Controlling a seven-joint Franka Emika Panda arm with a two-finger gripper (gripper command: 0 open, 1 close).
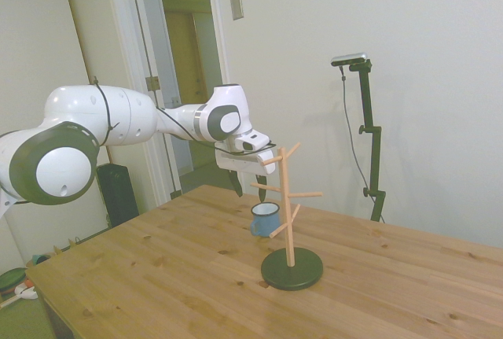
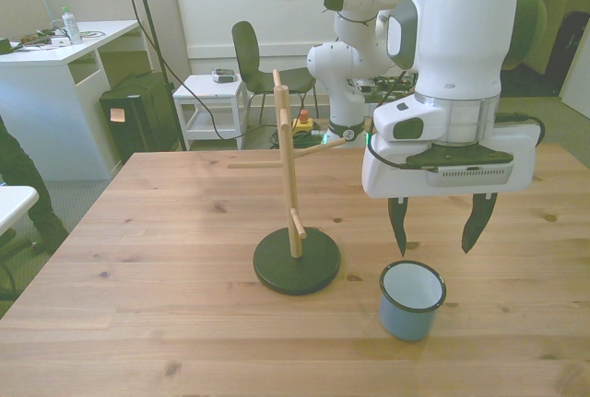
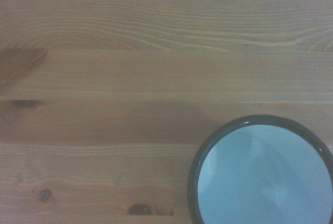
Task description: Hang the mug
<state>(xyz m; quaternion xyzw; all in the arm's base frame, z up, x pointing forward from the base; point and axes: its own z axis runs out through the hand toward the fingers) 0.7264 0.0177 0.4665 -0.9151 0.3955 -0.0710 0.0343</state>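
Note:
The mug (image 2: 411, 298) is small and blue with a dark rim and a pale inside. It stands upright on the table, to the front view's right of the wooden peg tree (image 2: 293, 196). In the side view the mug (image 1: 265, 219) sits behind the peg tree (image 1: 288, 205). My gripper (image 2: 437, 236) hovers open just above and slightly behind the mug, with nothing between its dark fingers. The wrist view looks straight down into the mug (image 3: 263, 177). The mug's handle shows on its left in the side view.
The peg tree stands on a round black base (image 2: 297, 262) near the table's middle, its pegs pointing several ways. A white desk (image 2: 64, 75), a white side table (image 2: 210, 98) and a chair (image 2: 253, 61) stand beyond the table. A person's dark sleeve (image 2: 18, 176) shows at the front view's left.

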